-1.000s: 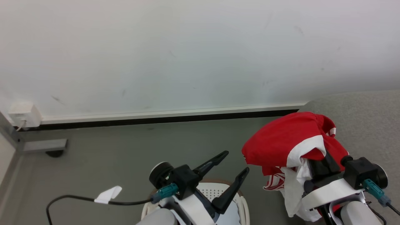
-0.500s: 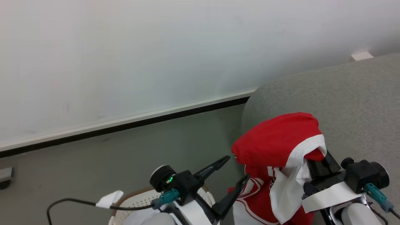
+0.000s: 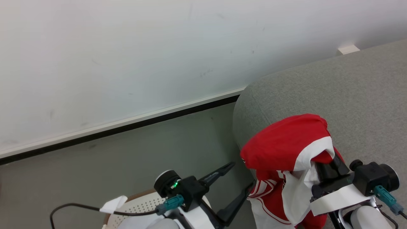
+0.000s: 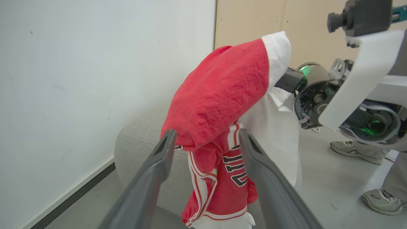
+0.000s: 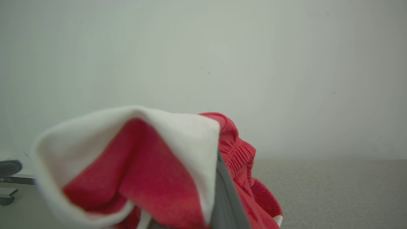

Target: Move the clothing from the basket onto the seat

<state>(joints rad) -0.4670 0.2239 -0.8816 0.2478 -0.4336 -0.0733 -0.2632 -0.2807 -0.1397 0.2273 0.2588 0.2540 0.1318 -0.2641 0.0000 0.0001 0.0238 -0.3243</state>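
The clothing (image 3: 283, 144), a red jersey with white trim, hangs draped over my right gripper (image 3: 303, 149), which is shut on it and holds it up beside the seat's rounded end. Black-and-white numerals show on the hanging part (image 4: 233, 165). The cloth hides the right fingertips; one grey finger (image 5: 226, 203) shows beside the fabric. My left gripper (image 3: 242, 174) stands open with nothing in it, left of the clothing and above the basket (image 3: 140, 206), whose perforated white wall and brown rim peek out at the bottom. The light grey seat (image 3: 343, 92) spreads across the right.
A white wall with a dark skirting strip (image 3: 127, 127) runs behind the grey floor (image 3: 143, 159). A black cable with a white tag (image 3: 113, 203) trails from my left wrist. A person's shoes (image 4: 351, 149) stand on the floor beyond my right arm.
The camera has swung to the right, bringing much more of the seat into view and sliding the basket leftward. The clothing stays held in my right gripper; the left gripper stays open.
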